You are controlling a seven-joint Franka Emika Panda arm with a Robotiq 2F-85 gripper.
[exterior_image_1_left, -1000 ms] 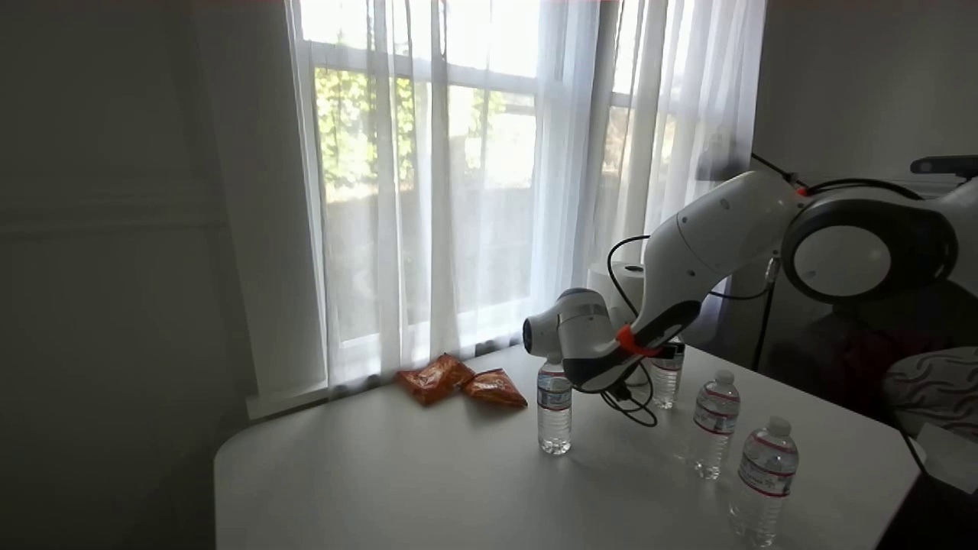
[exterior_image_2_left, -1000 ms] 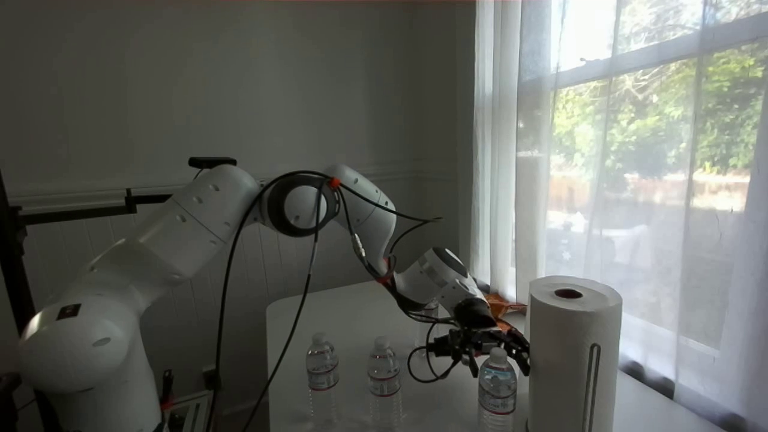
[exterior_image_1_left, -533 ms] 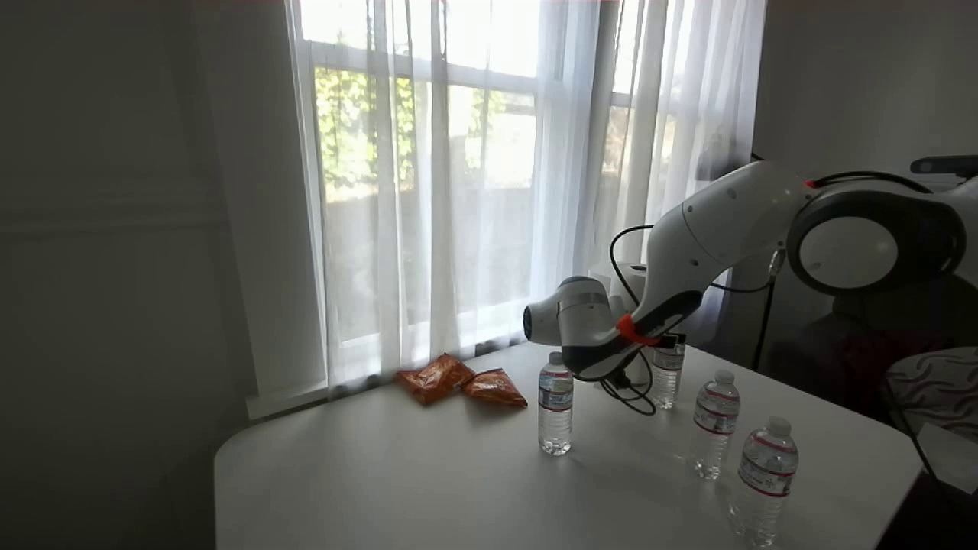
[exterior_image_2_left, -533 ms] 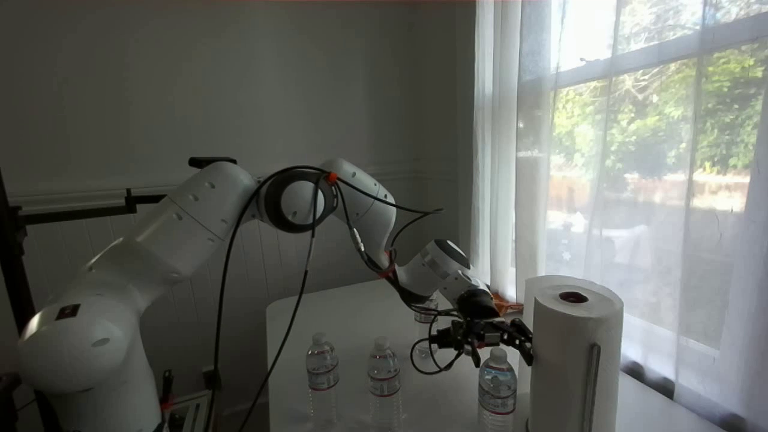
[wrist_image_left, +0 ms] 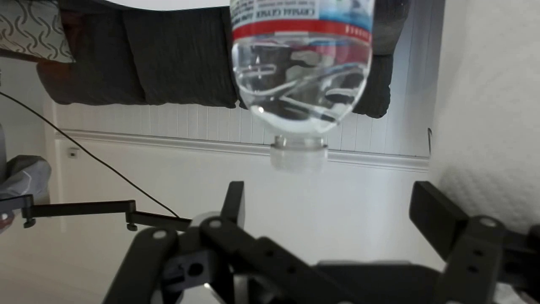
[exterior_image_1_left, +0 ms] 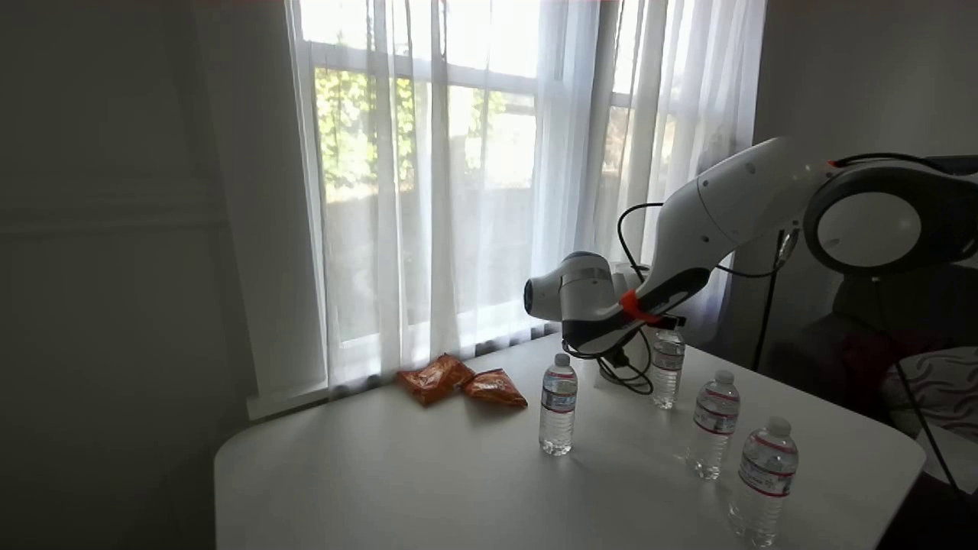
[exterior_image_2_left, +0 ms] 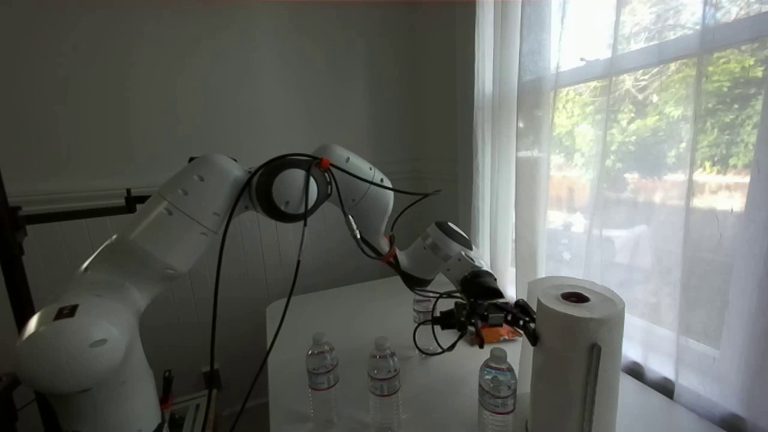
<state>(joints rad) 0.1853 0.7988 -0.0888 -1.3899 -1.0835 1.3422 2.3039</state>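
Wrist view: gripper spread wide, gripping nothing. The bottle stands upright, shown cap-down at top centre of the flipped frame, cap just short of the fingers; gap is wider than the cap. A paper towel roll takes up the right edge, tight beside one finger, can't tell if touching; opposite finger has more room. Versus earlier frames, in an exterior view the arm and gripper sit higher, bottle unmoved, roll's top slightly further right.
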